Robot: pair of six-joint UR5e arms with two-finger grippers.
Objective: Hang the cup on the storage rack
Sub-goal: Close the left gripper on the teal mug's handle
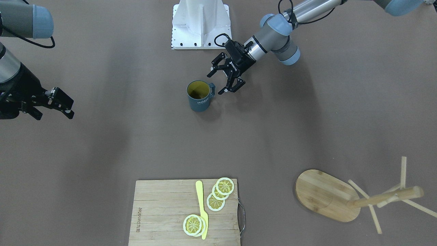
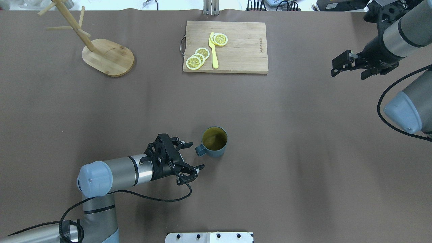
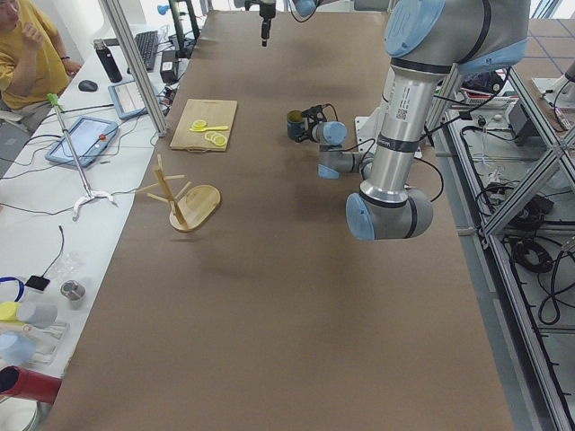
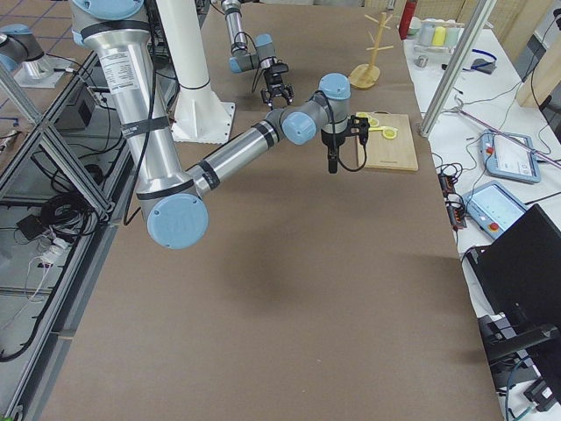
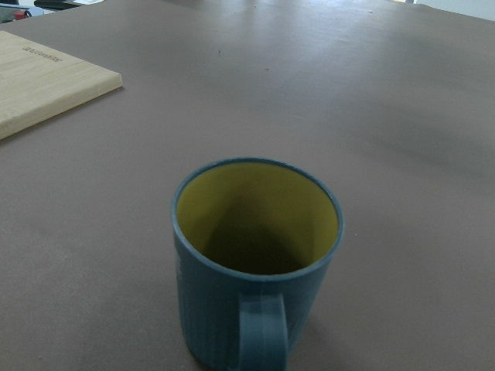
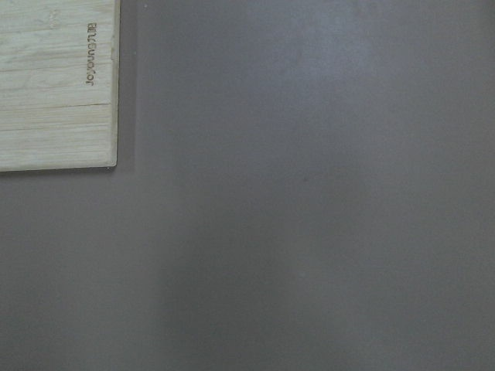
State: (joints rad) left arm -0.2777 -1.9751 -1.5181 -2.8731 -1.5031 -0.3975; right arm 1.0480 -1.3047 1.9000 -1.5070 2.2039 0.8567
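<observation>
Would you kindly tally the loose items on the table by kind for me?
Cup: 1
Rack: 1
Cutting board: 1
Yellow knife: 1
Lemon slices: 5 (they overlap, so this is my best reading)
Total: 9

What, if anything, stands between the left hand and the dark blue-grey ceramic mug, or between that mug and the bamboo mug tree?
Nothing visible. The open left hand faces the handle of the dark blue-grey ceramic mug. Only bare table separates mug and light bamboo mug tree; the rectangular bamboo cutting board lies aside.
</observation>
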